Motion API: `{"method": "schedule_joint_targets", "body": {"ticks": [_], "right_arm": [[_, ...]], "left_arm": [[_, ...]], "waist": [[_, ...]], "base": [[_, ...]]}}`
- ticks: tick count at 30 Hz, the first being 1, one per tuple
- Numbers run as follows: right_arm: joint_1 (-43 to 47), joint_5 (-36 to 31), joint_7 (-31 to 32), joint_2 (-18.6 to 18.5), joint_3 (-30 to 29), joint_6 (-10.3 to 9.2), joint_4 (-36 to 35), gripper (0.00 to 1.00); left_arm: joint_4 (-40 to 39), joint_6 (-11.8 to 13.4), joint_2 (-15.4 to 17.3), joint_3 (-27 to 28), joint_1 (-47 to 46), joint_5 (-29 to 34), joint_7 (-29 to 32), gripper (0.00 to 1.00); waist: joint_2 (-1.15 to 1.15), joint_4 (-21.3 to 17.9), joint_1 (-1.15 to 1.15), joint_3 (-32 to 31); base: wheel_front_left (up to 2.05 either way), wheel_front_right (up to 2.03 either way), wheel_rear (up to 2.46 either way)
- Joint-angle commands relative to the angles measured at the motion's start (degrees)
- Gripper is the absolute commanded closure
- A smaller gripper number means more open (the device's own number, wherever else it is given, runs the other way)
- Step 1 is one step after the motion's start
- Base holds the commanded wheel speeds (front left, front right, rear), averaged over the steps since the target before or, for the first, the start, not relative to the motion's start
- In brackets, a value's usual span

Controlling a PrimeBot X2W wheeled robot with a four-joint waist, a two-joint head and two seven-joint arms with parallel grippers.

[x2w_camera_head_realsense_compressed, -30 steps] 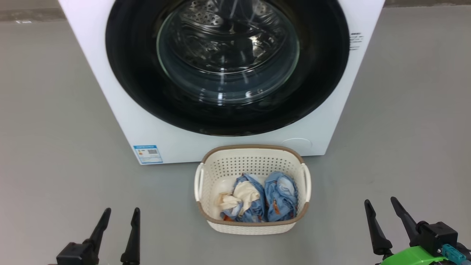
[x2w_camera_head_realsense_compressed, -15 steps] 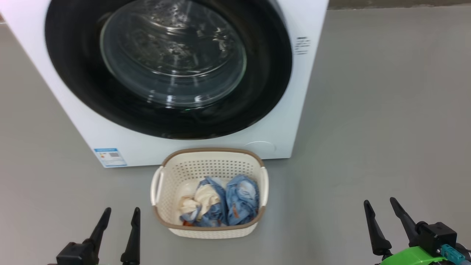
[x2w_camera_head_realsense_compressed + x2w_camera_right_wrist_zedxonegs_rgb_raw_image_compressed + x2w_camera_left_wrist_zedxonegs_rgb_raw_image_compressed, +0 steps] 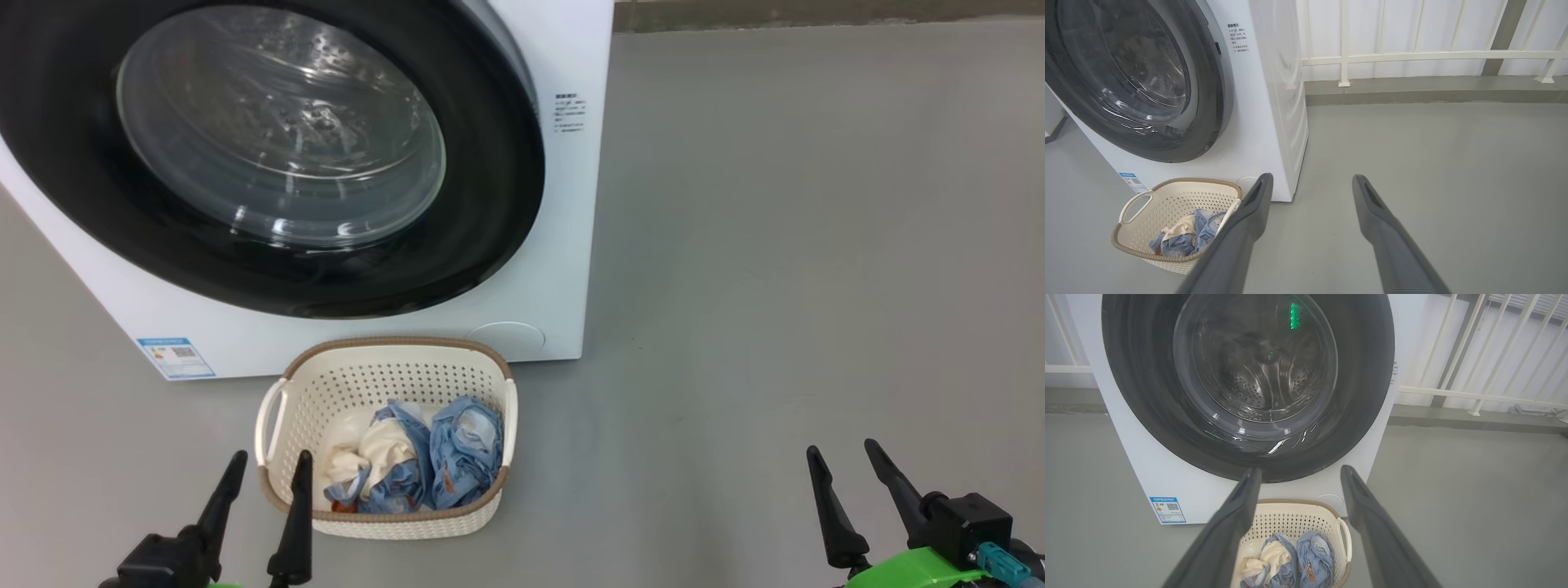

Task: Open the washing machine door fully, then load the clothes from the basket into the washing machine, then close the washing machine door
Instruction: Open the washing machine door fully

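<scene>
— While the washing machine door (image 3: 490, 204) sits shut on the white washing machine (image 3: 563, 245), how do the jaws stand?

— Both released. The left gripper (image 3: 271, 456) and the right gripper (image 3: 841, 447) each hold two dark fingers spread apart, with nothing between them and nothing touched.

— Where is the basket (image 3: 392, 343) from those jaws?

— Just ahead of the left gripper. In the head view that gripper's inner fingertip overlaps the basket's near corner, and in the left wrist view the basket shows low between the two fingers. It lies well off to the left of the right gripper, which has bare grey floor (image 3: 775, 286) ahead of it.

— And the clothes (image 3: 457, 449)?

— Bunched inside the basket: light blue pieces with orange-red print, and a cream-white piece toward the side nearer the left jaws.

— The door itself?

— Beyond the basket, straight ahead of the left jaws and ahead and to the left of the right jaws. Its glass window shows the steel drum. A blue label (image 3: 175, 358) marks the machine's lower corner, and a white railing (image 3: 1412, 55) runs far ahead of the right jaws.
</scene>
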Motion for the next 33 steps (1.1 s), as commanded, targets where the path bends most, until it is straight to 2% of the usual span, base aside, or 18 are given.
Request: {"method": "schedule_joint_targets", "body": {"ticks": [1, 9, 10, 11, 12, 21, 22, 33], "right_arm": [[-0.6, 0.0, -0.7, -0.6, 1.4, 0.09, -1.2, 0.00], [-1.3, 1.9, -0.7, 0.2, 1.4, 0.09, -1.0, 0.00], [-1.6, 2.4, -0.7, 0.3, 1.6, 0.09, -1.0, 0.40], [-1.9, 2.8, -0.7, 0.4, 1.9, 0.09, -1.1, 0.73], [-2.3, 3.5, -0.7, 0.5, 2.1, 0.09, -1.2, 0.99], [-9.4, 10.9, -0.7, 1.5, 2.4, 0.09, -2.3, 1.00], [-12.2, 13.9, -0.7, 1.9, 1.9, 0.09, -2.8, 1.00], [-28.1, 26.9, -0.7, 1.9, 0.9, 0.09, -2.3, 1.00]], "left_arm": [[-1.6, -0.1, 0.9, 2.1, -0.6, -0.4, -0.4, 0.00], [-1.5, -0.1, 0.5, 1.6, -0.5, -0.9, -0.4, 0.00], [-1.5, -0.1, 0.4, 1.5, -0.5, -0.9, -0.4, 0.00], [-1.5, -0.1, 0.3, 1.4, -0.4, -0.9, -0.4, 0.00], [-1.5, -0.1, 0.2, 1.4, -0.4, -1.0, -0.4, 0.00], [-1.7, -0.1, -0.2, 0.7, -1.2, -1.3, -0.4, 0.00], [-1.8, -0.1, -0.2, 0.4, -1.7, -1.4, -0.4, 0.00], [-1.7, -0.1, -0.4, -2.0, -5.7, -2.1, -0.4, 0.00]], "waist": [[0.00, 0.0, 0.00, 0.0], [0.00, 0.0, 0.00, 0.1], [0.00, 0.0, 0.00, 0.1], [0.00, 0.0, 0.00, 0.0], [0.00, 0.0, 0.00, 0.1], [0.00, 0.3, 0.00, 1.4], [0.00, 0.5, 0.00, 2.0], [0.00, 4.1, 0.00, 6.1]], "base": [[0.33, 0.33, -0.67], [0.07, 0.07, -0.14], [0.00, 0.00, 0.00], [0.00, 0.00, 0.00], [0.00, 0.00, 0.00], [0.00, 0.00, 0.00], [0.00, 0.00, 0.00], [0.00, 0.00, 0.00]]}}
